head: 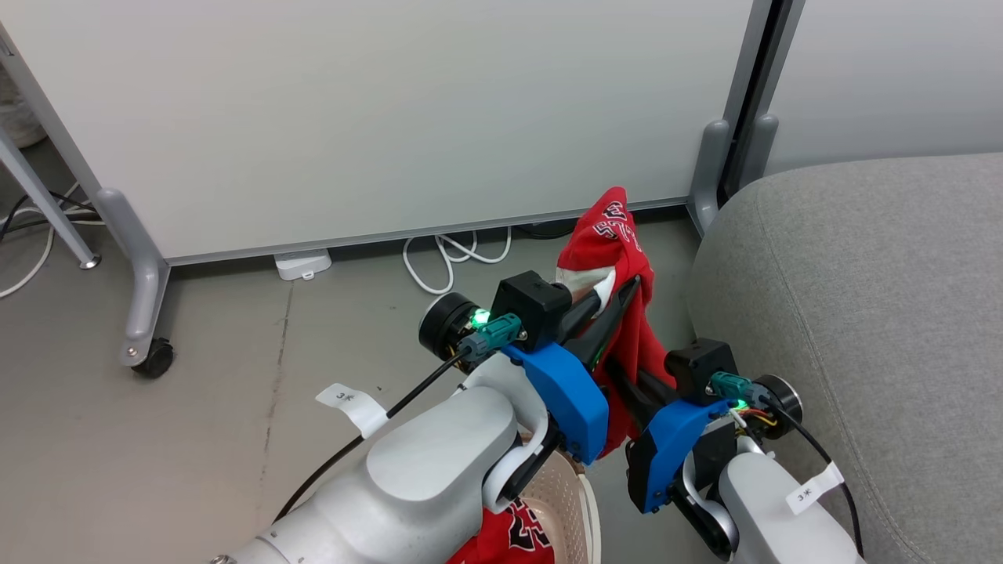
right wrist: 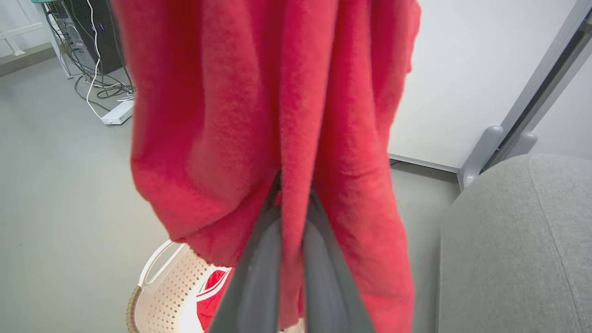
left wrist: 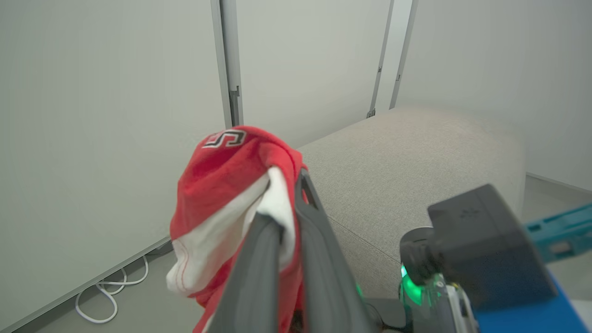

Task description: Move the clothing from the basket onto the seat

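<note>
Hanging lengthwise downward, red jersey [head: 607,235], clenched in left claw [left wrist: 286,203], seemingly right claw [right wrist: 294,200] too

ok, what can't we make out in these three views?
- Head view: the basket is mostly behind the left forearm and cut by the bottom edge; how much of the second jersey lies inside is unclear.
- Right wrist view: the held jersey, close and blurred, covers the tips of the right gripper.
- Left wrist view: cloth wraps the left gripper; the lettering is folded, unreadable.
</note>
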Available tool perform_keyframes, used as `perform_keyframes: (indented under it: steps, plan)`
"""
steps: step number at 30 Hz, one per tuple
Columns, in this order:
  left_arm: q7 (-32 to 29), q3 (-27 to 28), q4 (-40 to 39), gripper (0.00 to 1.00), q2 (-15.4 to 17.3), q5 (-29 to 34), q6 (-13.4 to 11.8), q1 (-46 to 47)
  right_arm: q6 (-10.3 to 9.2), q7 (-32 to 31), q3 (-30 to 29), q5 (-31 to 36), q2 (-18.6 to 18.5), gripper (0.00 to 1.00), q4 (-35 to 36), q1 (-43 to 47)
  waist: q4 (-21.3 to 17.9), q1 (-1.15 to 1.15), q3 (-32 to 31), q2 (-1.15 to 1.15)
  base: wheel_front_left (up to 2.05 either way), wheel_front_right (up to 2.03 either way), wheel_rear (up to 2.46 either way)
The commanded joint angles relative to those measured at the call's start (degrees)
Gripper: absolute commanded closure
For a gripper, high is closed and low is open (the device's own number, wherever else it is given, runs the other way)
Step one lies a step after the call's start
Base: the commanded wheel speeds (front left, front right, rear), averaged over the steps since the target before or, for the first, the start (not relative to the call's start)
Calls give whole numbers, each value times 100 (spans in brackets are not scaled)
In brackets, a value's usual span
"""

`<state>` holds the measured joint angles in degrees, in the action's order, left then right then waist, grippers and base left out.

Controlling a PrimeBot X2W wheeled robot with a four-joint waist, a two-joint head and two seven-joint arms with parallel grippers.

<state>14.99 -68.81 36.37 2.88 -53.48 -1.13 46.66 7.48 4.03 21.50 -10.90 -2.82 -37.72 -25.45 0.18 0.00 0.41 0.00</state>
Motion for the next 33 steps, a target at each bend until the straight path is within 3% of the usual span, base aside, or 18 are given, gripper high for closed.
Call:
perform_keyframes:
  steps: [1,25,26,30,31,33]
  plan:
    - [29,3,11,100,1,-11,2,45,3,25,7,-53,-13,100,-19,-84,-2,0,-3,0,0,0,0]
    - [29,-84,132,100,1,-130,-46,44,3,217,8,-106,-13,100,-233,-143,-52,0,-34,0,0,0,0]
    - [29,-74,129,69,1,-125,-60,44,3,221,7,-108,-13,100,-234,-144,-56,0,-34,0,0,0,0]
    - [29,-20,107,8,1,-91,-75,31,3,229,-5,-120,-13,100,-249,-159,-72,0,-30,0,0,0,0]
    - [29,-8,105,0,2,-77,-72,24,3,237,-7,-122,-13,100,-254,-163,-75,0,-30,0,0,0,0]
    - [29,21,103,0,2,-46,-73,1,3,251,-15,-120,-13,100,-266,-171,-78,0,-31,0,0,0,0]
